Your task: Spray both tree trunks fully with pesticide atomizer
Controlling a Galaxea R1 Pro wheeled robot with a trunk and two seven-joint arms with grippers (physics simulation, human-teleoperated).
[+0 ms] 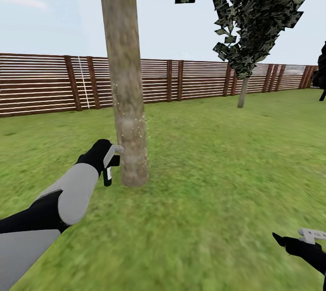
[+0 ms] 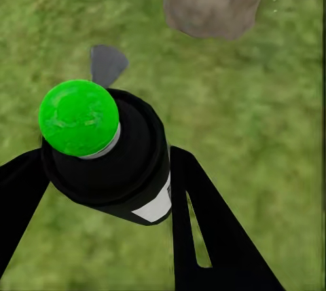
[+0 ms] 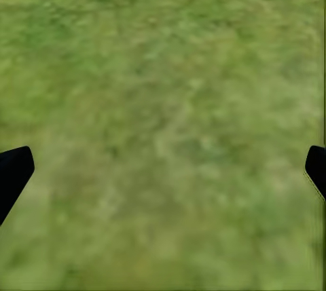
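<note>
The near tree's trunk rises pale grey-brown and mottled just left of centre in the head view. My left gripper is beside its base, shut on the pesticide atomizer, whose grey trigger head is clear of the bark. Fine pale specks dot the lower trunk. In the left wrist view the atomizer is a black bottle with a green cap and white label, held in my left gripper, and the trunk base lies beyond it. A second tree stands far right by the fence. My right gripper hangs open over grass.
A brown slatted fence runs across the back of the lawn. A dark conifer shows at the right edge. Open grass stretches between the two trees and around my right arm.
</note>
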